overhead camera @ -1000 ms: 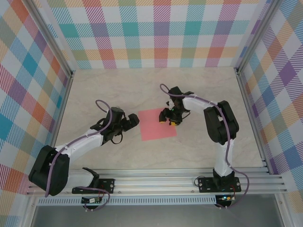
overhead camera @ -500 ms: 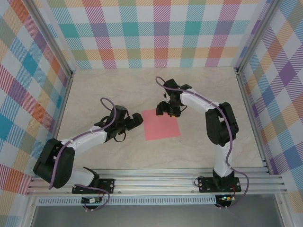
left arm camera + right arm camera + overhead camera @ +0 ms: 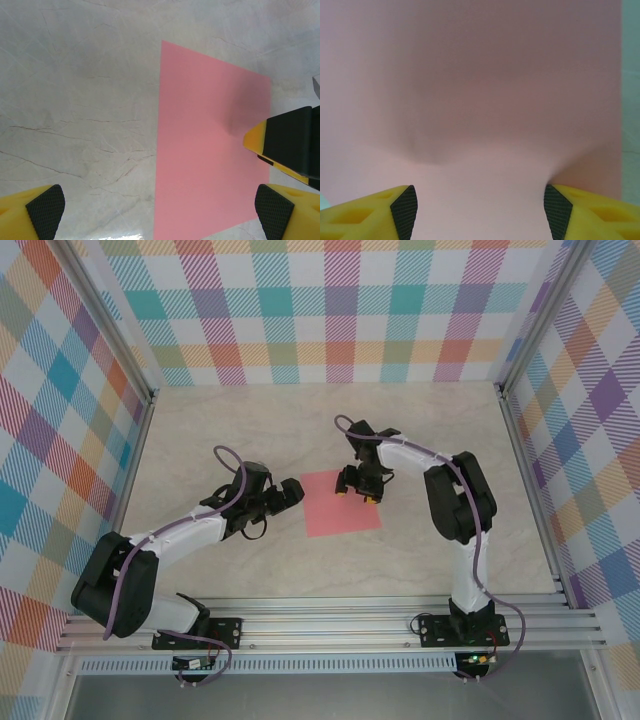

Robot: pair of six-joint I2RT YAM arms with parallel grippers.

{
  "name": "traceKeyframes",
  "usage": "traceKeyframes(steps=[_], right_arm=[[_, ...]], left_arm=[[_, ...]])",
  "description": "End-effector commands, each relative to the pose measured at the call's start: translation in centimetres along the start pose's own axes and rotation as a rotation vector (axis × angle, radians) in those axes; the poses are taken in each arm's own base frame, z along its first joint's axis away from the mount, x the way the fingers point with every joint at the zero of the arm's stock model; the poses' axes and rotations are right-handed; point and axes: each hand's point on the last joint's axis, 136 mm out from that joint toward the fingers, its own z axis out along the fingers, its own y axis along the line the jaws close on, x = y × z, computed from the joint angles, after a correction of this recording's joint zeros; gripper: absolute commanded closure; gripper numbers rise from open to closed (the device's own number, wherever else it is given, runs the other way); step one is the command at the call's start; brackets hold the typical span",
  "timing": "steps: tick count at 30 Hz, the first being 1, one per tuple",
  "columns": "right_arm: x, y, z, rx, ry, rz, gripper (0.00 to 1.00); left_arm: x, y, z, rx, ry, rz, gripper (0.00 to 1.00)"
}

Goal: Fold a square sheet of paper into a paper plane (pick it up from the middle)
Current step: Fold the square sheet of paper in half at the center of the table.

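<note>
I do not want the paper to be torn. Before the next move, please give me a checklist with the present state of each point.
1. Square sheet of paper unfolded on the table: ok.
2. Right jaws open over the sheet: ok.
3. Right jaws over the sheet's middle: not ok, they stand near its far edge.
4. Left jaws open, over bare table beside the sheet's left edge: ok.
5. Right fingertips touching the paper: cannot tell.

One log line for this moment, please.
square sheet of paper: unfolded | left gripper: open, at its left edge | right gripper: open, low over its far part
</note>
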Motion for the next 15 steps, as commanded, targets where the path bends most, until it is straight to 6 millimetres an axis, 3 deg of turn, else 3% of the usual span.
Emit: traceKeyframes(steps=[1,4,8,11,15], right_arm=[[1.9,-1.6,0.4,0.038,0.042,0.115,0.3],[2.1,-1.3,-0.2,0.019,0.042,0.126,0.29],[0.6,-0.2,-2.3,0.022,-0.034,0.031,0.25],[-0.1,0.1,-3.5,0.071,-0.065,-0.059,0.17],[0.1,0.5,-3.5,0.161,-0.061,-0.144,0.08]], left_arm=[[-0.6,-1.8,-0.1,0.045,-0.012,0.031,0.0],[-0.6,-1.8,-0.2,0.048,-0.012,0.03,0.0],[-0.5,-1.7,-0.2,0.046,-0.011,0.032,0.0],[-0.5,-1.7,-0.1,0.044,-0.012,0.033,0.0],[-0.5,-1.5,0.0,0.039,-0.014,0.027,0.0]])
